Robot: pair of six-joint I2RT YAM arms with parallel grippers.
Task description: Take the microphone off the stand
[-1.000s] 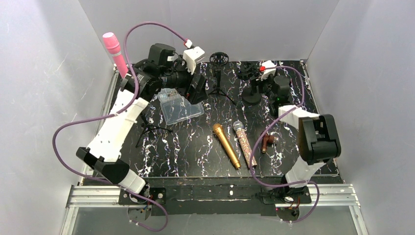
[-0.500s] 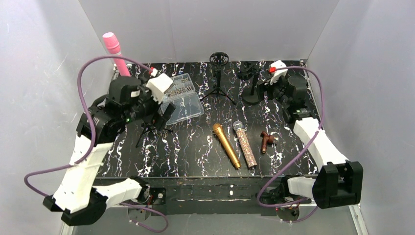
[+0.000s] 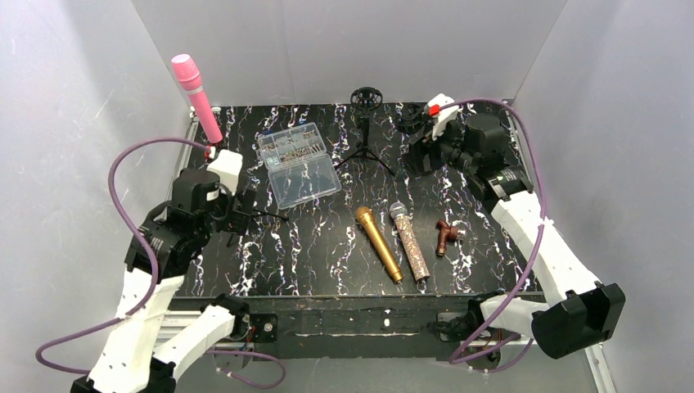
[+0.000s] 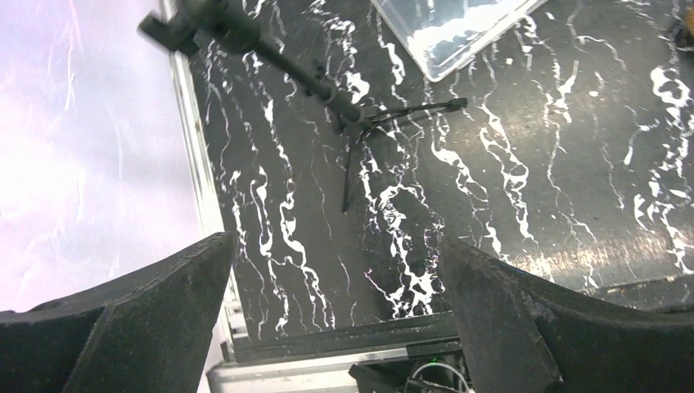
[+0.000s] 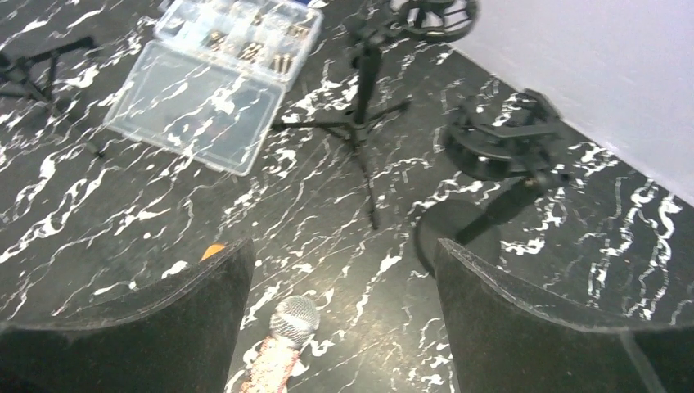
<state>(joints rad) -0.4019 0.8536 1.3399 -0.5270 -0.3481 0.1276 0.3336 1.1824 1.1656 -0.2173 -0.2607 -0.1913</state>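
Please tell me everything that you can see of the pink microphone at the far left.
The pink microphone looks like smooth matte plastic. It has a wider cylindrical head on top and a body that narrows downward. It stands nearly upright, with its head leaning to the left, at the far left corner of the table. Its lower end is in view just above the left arm, with a bit of its black holder showing beneath it. The left hand is open and does not hold it.
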